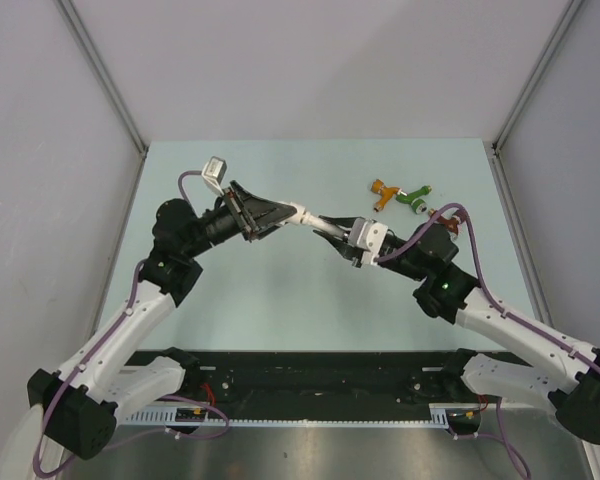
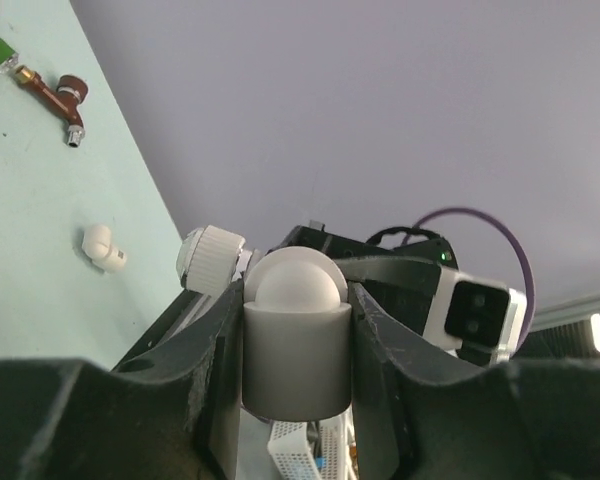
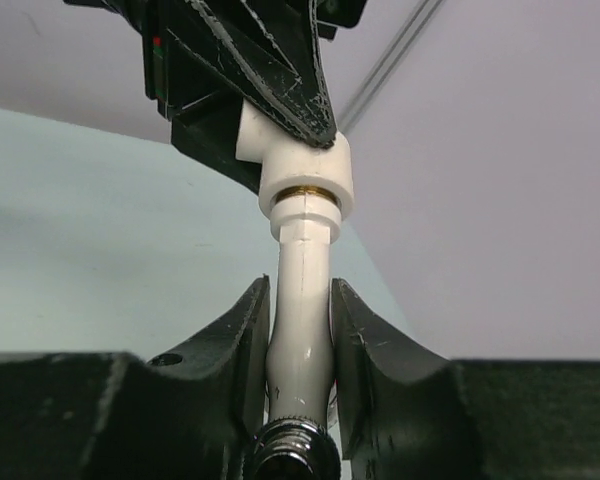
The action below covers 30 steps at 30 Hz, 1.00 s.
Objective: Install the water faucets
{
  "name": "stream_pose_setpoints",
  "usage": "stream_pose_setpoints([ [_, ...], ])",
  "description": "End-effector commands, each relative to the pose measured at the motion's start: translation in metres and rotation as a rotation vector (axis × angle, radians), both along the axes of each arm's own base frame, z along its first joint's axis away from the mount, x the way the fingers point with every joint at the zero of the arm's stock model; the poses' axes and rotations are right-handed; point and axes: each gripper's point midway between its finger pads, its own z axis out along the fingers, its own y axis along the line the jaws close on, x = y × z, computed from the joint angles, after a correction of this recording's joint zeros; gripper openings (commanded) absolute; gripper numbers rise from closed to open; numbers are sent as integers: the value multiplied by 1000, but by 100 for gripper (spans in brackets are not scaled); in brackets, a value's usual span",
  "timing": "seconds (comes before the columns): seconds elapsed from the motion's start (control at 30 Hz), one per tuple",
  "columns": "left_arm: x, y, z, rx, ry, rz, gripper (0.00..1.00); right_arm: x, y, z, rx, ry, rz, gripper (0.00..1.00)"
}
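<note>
I'm mid-install at centre frame, above the counter (image 1: 280, 300). My right jaws clamp the white faucet (image 3: 302, 300), its tip entering the white connector (image 3: 305, 180) gripped by my left jaws. Next, I judge, comes a careful twist with both axes aligned.

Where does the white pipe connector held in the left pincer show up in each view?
Top external: the white pipe connector is mid-table, at the tip of the left pincer.
Left wrist: bottom centre, between that pincer's own dark jaws.
Right wrist: upper centre, on the end of the white faucet.
Shared landmark: the left pincer clamping it, visible in all three views.
</note>
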Motion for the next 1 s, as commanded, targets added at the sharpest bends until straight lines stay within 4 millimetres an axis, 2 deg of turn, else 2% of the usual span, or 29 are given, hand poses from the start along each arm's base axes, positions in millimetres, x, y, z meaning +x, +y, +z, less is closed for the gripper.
stream_pose_setpoints([
  [0.0, -24, 4, 63, -78, -305, -42, 0, -20, -5, 21, 166, 222, 169, 0],
  [0.03, -24, 5, 64, -61, -360, -40, 0, -23, -7, 29, 200, 234, 200, 0],
  [0.1, -30, 7, 70, -57, -443, -35, 0, -31, -7, 33, 228, 310, 278, 0],
  [0.13, -31, 8, 70, -41, -501, -24, 0, -30, -11, 35, 269, 412, 301, 0],
  [0.27, -46, 16, 77, -41, -700, 15, 0, -37, -18, 50, 358, 584, 432, 0],
  [0.3, -47, 17, 72, -41, -727, 25, 0, -33, -17, 48, 374, 647, 447, 0],
  [0.33, -48, 18, 71, -34, -763, 36, 0, -32, -21, 55, 402, 655, 467, 0],
  [0.37, -49, 19, 69, -35, -778, 37, 0, -34, -21, 54, 425, 769, 504, 0],
  [0.43, -58, 20, 67, -58, -836, 30, 0, -27, -20, 53, 456, 853, 527, 0],
  [0.47, -63, 22, 72, -82, -885, 34, 0, -26, -20, 53, 484, 957, 548, 0],
  [0.5, -63, 22, 66, -86, -884, 36, 0, -20, -17, 47, 492, 1010, 547, 0],
  [0.67, -73, 26, 65, -123, -959, 46, 0, -17, -15, 47, 534, 1145, 605, 0],
  [0.87, -68, 25, 54, -92, -964, 62, 0, -7, -13, 35, 554, 1338, 608, 0],
  [0.97, -61, 23, 47, -68, -915, 63, 0, -10, -14, 35, 539, 1320, 618, 13],
])
